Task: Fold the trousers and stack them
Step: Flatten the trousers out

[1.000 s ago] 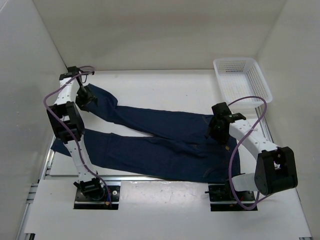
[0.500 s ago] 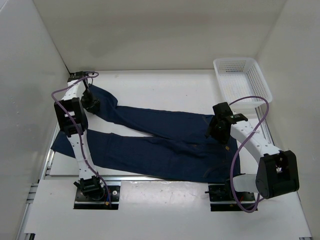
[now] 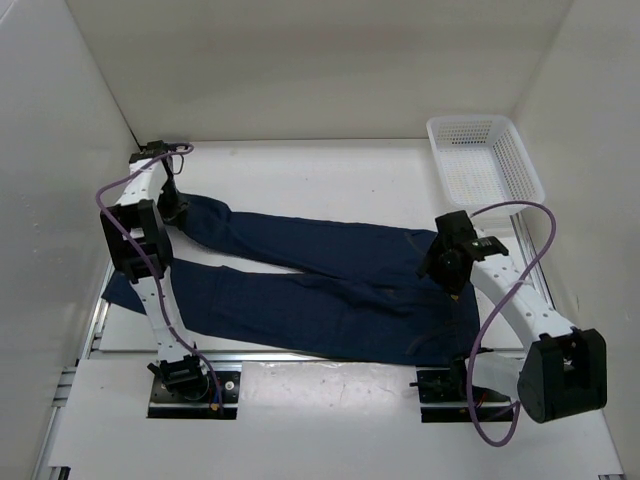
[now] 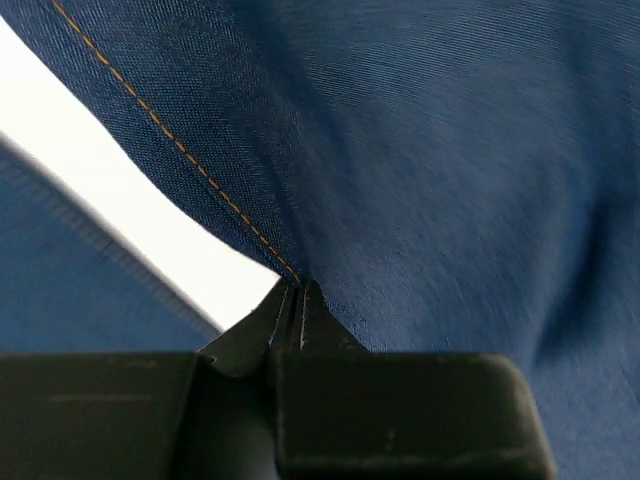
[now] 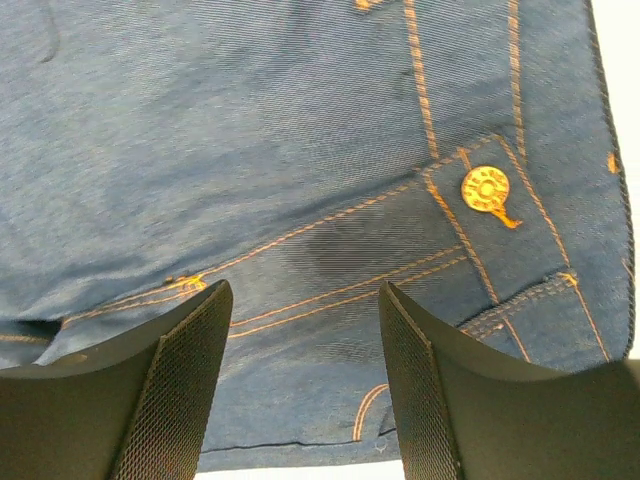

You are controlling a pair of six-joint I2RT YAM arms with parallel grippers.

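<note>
Top external view gives us the trousers [image 3: 320, 275] spread flat on the table [image 3: 330, 175], waist to the right, both legs running left and splayed apart. A basket [image 3: 485, 160] stands at the back right, apart from the cloth.

Our left gripper [image 3: 176, 208] sits at the end of the far leg. In the left wrist view its jaws are pinched together on a fold of denim right at the tan seam [image 4: 172, 135], so we read it as clamped on the trousers near that hem. Our right gripper [image 3: 447, 265] hangs over the waist. In the right wrist view its fingers [image 5: 180, 390] stand apart with nothing between them, above the waistband and its button [image 5: 485, 188]. Whether they touch the cloth we cannot tell.

We judge the fold is only starting: one leg end is taken, the waist is not. Next, we think, the right jaws need to come down and close on the waistband. Then both arms should lift and carry together so the floppy legs fold without bunching. The left pinch looks thin and could slip under a pull.
</note>
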